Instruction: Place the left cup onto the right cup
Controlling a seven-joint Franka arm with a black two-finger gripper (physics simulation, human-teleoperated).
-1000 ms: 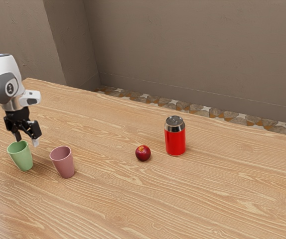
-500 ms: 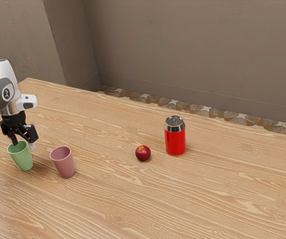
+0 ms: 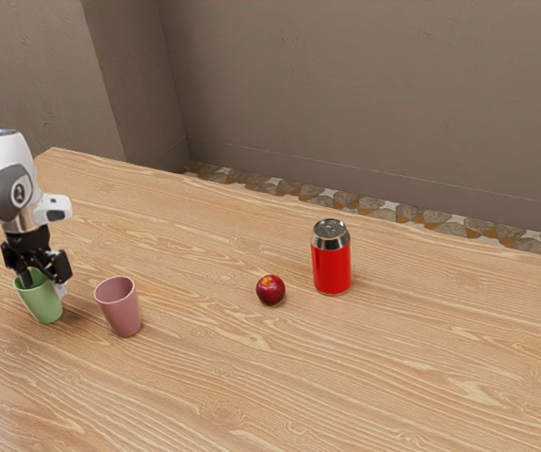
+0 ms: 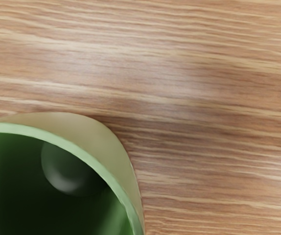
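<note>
The green cup (image 3: 40,301) stands upright on the wooden table (image 3: 346,377) at the exterior view's left. A pink cup (image 3: 120,306) stands upright just to its right, a small gap between them. My gripper (image 3: 42,280) has come down onto the green cup's rim, its fingers open and reaching around the rim's top; they do not visibly pinch the wall. In the wrist view the green cup's rim (image 4: 91,152) and dark inside lie right under my hand.
A small red apple (image 3: 270,289) and an upright red can (image 3: 331,257) stand near the table's middle, well to the right of the cups. A grey wall with a strip of stones (image 3: 365,201) runs behind the table's far edge.
My hand has dropped from above and beside the green cup down to its rim, shifting slightly toward the exterior view's left. The cups, apple and can have stayed put.
</note>
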